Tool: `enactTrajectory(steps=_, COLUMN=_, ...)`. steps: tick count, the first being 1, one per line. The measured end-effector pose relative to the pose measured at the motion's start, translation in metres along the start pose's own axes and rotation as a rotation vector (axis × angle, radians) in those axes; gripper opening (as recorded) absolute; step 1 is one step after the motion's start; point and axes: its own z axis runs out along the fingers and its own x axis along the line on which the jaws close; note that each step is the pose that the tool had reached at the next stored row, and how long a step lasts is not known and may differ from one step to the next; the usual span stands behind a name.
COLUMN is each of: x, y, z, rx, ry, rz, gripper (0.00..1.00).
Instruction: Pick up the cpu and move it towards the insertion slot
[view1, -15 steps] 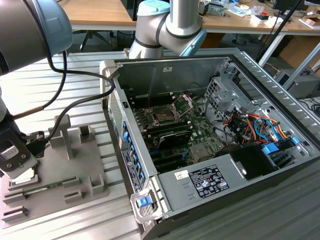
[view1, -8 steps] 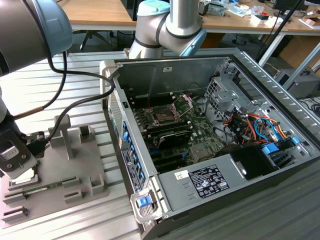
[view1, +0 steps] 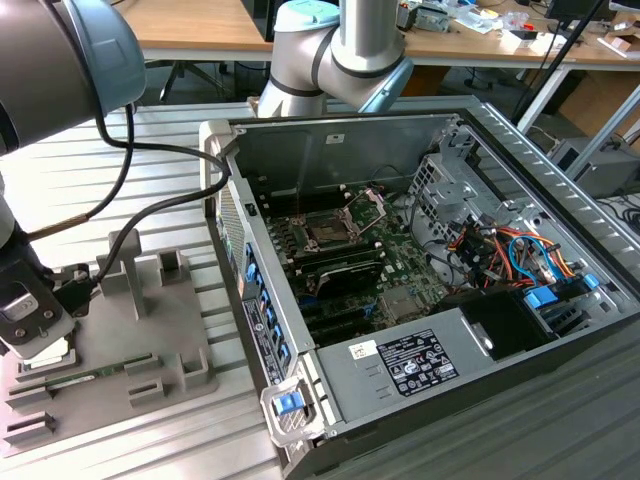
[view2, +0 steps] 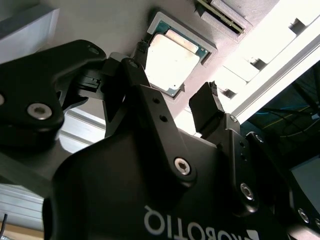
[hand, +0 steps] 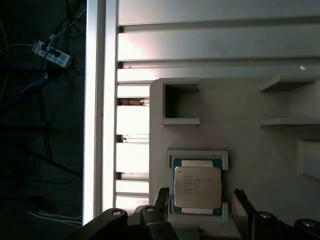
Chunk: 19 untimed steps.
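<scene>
tool (hand: 200, 200) over cpu (hand: 197, 186), fingers (hand: 161, 197) apart either side, no grip yet; cpu flat in grey tray (view1: 150, 320) recess, lower left of exterior view, insertion slot (view1: 328, 232) well apart

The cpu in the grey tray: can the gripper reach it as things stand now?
Probably yes: in the first wrist view the gripper hangs over the cpu, jaws open on either side, nothing lying between.

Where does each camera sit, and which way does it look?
Exterior view: off the arm, looking down over the open computer and grey tray; arm joints show.
First wrist view: on the wrist, facing down at the chip; fingers peek in.
Second wrist view: on the wrist, looking along the fingers.
Both wrist views share chip and tray.
</scene>
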Motion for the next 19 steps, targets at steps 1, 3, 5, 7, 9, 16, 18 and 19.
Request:
enactTrajectory(steps=1, x=0.0000, y=0.0000, z=0.0001, rx=0.0000, ry=0.0001, rz=0.000, gripper=0.62)
enactTrajectory(steps=3, x=0.0000, y=0.0000, z=0.0005, rx=0.0000, ry=0.0001, rz=0.000, gripper=0.62)
enactTrajectory(steps=5, x=0.0000, y=0.0000, z=0.0008, rx=0.0000, ry=0.0001, rz=0.000, gripper=0.62)
enactTrajectory(steps=7, x=0.0000, y=0.0000, z=0.0013, rx=0.0000, ry=0.0000, rz=0.000, gripper=0.62)
enactTrajectory(steps=9, x=0.0000, y=-0.0001, z=0.0016, rx=0.0001, ry=0.0001, rz=0.000, gripper=0.62)
enactTrajectory(steps=16, x=0.0000, y=-0.0001, z=0.0039, rx=0.0001, ry=0.0001, rz=0.000, gripper=0.62)
enactTrajectory(steps=18, x=0.0000, y=-0.0002, z=0.0044, rx=0.0001, ry=0.0001, rz=0.000, gripper=0.62)
enactTrajectory(steps=19, x=0.0000, y=-0.0002, z=0.0048, rx=0.0001, ry=0.0001, rz=0.000, gripper=0.62)
